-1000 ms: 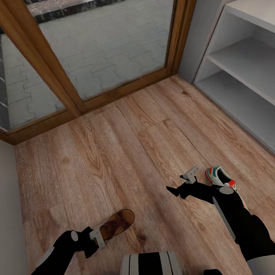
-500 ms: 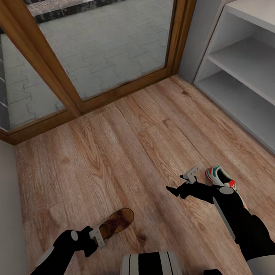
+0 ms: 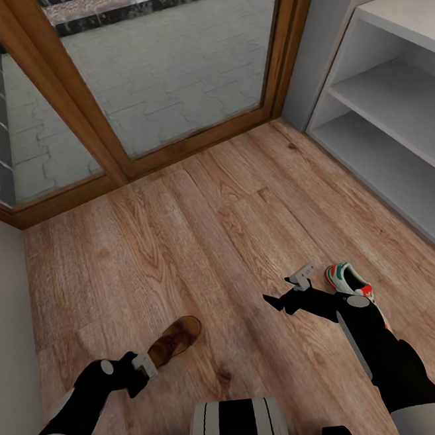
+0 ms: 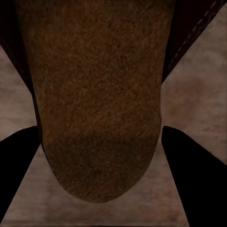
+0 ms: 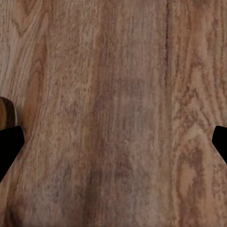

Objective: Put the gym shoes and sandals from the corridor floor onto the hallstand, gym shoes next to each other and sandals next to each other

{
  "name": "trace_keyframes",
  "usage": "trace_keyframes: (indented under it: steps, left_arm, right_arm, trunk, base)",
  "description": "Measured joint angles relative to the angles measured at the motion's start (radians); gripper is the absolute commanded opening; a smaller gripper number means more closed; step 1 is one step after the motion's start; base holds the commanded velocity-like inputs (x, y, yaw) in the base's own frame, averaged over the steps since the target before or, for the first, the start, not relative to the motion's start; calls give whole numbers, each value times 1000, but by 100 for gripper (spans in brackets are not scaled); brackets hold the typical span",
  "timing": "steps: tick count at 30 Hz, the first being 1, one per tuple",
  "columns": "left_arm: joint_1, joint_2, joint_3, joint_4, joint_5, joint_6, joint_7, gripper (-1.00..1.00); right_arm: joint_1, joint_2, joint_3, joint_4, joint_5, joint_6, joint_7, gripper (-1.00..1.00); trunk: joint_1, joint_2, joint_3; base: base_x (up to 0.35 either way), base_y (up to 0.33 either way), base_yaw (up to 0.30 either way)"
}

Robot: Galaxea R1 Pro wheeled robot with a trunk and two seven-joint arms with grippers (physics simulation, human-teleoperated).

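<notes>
Wood floor (image 3: 180, 247) runs to a glass door (image 3: 163, 63), rack (image 3: 395, 127) far right; left gripper (image 3: 146, 365) clenches a sandal (image 3: 173, 339) near left; right gripper (image 3: 288, 290) spread, released, beside a sneaker (image 3: 348, 279).

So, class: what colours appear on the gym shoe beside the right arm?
The gym shoe is white with green stripes and red-orange accents, clearest in the head view.

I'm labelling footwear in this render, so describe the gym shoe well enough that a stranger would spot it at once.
Start at the pale grey hallstand along the right wall, then drop to the corridor floor in front of it. The gym shoe lies there beside the right gripper. It is white with green stripe and red-orange heel, unlike the brown sandal at the left gripper.
</notes>
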Motion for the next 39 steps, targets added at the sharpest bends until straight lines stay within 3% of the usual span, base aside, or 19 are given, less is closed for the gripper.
trace_keyframes:
  steps: [1,5,11,15,17,18,21,24,25,26,28,29,37,38,39]
  left_arm:
    - [1,-2,36,0,0,-2,-1,-100]
    - [2,-5,104,0,4,-5,-3,-100]
    - [3,-6,142,-3,16,-6,1,-100]
    - [3,-5,151,-4,67,-6,4,-100]
    - [4,-2,158,-4,119,-7,6,-100]
    - [5,1,169,-4,175,-9,6,-100]
    - [7,5,185,-4,234,-10,8,-100]
    - [10,7,208,-3,265,-11,8,-100]
    - [11,7,226,-2,273,-12,9,-100]
    - [14,7,308,5,280,-24,9,-100]
    - [15,6,362,9,288,-50,9,-100]
    - [14,5,421,11,290,-94,9,-100]
    - [20,4,526,14,294,-141,9,-100]
    - [49,1,569,15,292,-172,37,-100]
    - [56,-1,576,16,299,-181,45,-100]
  right_arm:
    - [0,0,0,0,0,0,0,100]
    - [0,0,0,1,0,-1,0,100]
    - [0,0,1,3,2,0,0,100]
    - [0,0,1,3,3,0,-1,100]
    - [0,0,1,3,3,0,-1,100]
    - [0,0,0,3,4,0,-1,100]
    - [0,-1,0,3,4,0,-1,100]
    - [1,-2,0,3,4,0,-2,100]
    - [1,-2,0,3,4,0,-2,100]
    - [1,-3,-6,2,4,0,-3,100]
    - [1,-4,-25,2,3,-1,-4,100]
    - [2,-4,-67,6,5,-1,-4,100]
    - [3,-4,-161,7,5,-6,-5,100]
    - [3,-4,-200,7,7,-9,-7,100]
    - [3,-4,-204,7,7,-9,-7,100]
  trunk:
    - [0,0,0]
    - [0,0,0]
    - [0,0,0]
    - [-2,1,15]
    - [-3,1,23]
    - [-3,2,27]
    - [-5,2,39]
    - [-6,3,50]
    - [-6,3,54]
    - [-7,3,58]
    - [-8,4,66]
    - [-8,4,70]
    - [-12,6,100]
    - [-12,6,104]
    - [-13,7,108]
  base:
    - [0,0,0]
    - [0,0,0]
    - [0,0,0]
    - [0,0,0]
    - [0,0,0]
    - [0,0,0]
    - [0,0,0]
    - [0,0,0]
    - [0,0,0]
    - [0,0,0]
    - [0,0,0]
    - [0,0,0]
    - [0,0,0]
    - [0,0,0]
    - [0,0,0]
